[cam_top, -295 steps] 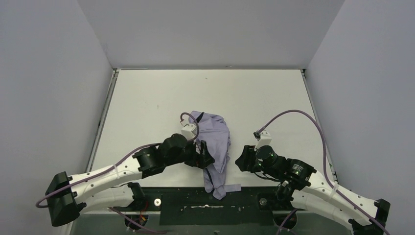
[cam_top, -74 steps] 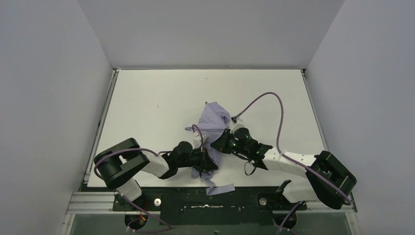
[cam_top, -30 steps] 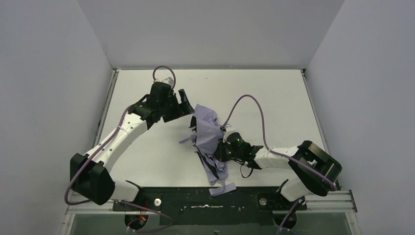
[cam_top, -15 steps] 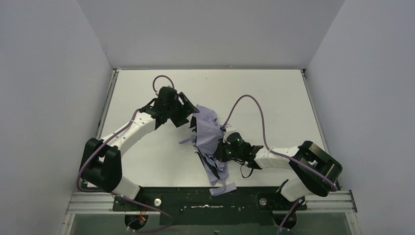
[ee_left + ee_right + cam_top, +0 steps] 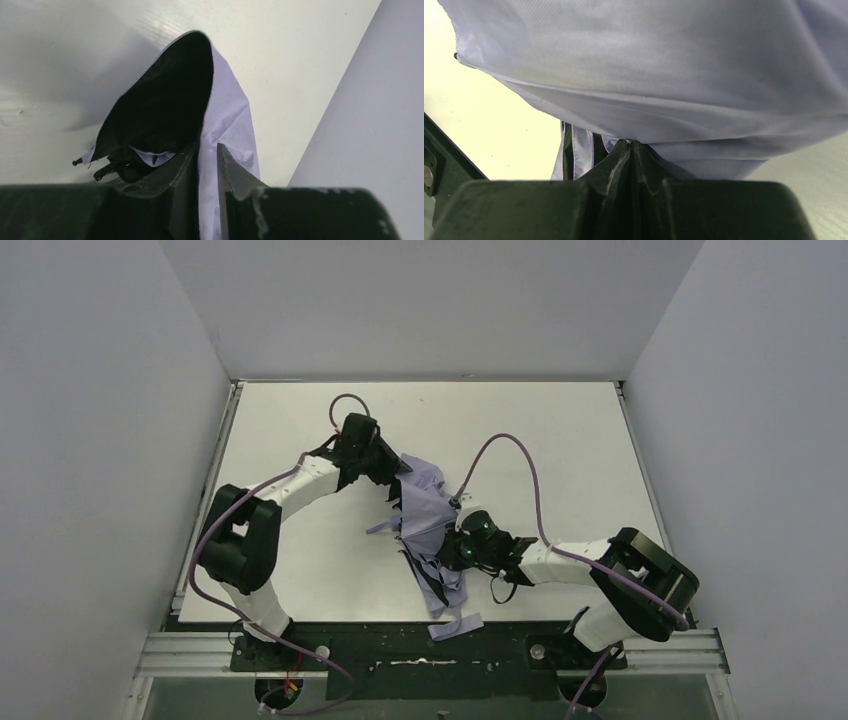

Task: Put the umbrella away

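Mostly the worry is the cloth: the left claw (image 5: pixel 206 152) has only a thin lavender fold of the umbrella (image 5: pixel 227 110) nipped between nearly closed fingers. A pull could slide the fold out, or drag the limp canopy without the shaft following. Below and left of those fingers, bare rib tips (image 5: pixel 76 162) poke out of the black lining. I judge they could snag or bend if the two arms tug against each other.

The right claw (image 5: pixel 631 145) is closed tight, tips pressed into the lavender cloth just ahead of it. Whether a fold is caught there I cannot tell; if none is, that end is unanchored.

The umbrella lies half collapsed on the table (image 5: pixel 560 440), stretched between the two claws. The left arm reaches far out and bends back toward the middle, wrist low, with the umbrella's far end at its claw. The right arm lies low across the table, elbow out to its right, with the umbrella's middle at its claw.
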Motion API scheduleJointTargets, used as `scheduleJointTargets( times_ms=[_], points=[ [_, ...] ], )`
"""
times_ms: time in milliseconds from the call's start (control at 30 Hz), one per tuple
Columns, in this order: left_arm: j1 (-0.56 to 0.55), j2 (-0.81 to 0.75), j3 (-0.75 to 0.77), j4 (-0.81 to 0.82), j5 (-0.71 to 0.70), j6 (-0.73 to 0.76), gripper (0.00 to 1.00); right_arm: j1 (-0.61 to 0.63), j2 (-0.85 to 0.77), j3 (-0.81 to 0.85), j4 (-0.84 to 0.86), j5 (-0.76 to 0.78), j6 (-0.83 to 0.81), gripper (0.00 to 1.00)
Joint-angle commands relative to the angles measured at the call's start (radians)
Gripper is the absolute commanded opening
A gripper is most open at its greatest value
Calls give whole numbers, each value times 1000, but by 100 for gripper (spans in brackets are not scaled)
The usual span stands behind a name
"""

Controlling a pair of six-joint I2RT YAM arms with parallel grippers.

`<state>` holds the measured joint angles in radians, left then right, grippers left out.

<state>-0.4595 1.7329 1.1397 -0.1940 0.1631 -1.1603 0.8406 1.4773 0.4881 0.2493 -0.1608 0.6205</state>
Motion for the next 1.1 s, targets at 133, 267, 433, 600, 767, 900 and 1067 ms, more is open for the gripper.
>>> scheduleJointTargets(
  times_ms=[133, 267, 433, 600, 767, 900, 1067],
  points=[
    [17, 10, 173, 62, 55, 103, 0, 18, 63, -44, -176, 70, -16, 0],
    [21, -10, 241, 49, 112, 143, 0, 20, 67, -44, -172, 73, -14, 0],
    [11, -46, 317, 6, 171, 202, 0, 19, 70, -55, -152, 84, 5, 0],
    [-5, -84, 355, -17, 217, 232, 0, 19, 90, -51, -76, 103, 57, 0],
    [-22, -140, 355, -16, 245, 241, 0, 18, 163, -19, 59, 130, 94, 0],
    [-45, -215, 305, -9, 251, 261, 0, 17, 222, 29, 137, 151, 69, 0],
    [-79, -310, 185, 52, 272, 281, 0, 18, 206, 47, 192, 158, 46, 11]
  ],
)
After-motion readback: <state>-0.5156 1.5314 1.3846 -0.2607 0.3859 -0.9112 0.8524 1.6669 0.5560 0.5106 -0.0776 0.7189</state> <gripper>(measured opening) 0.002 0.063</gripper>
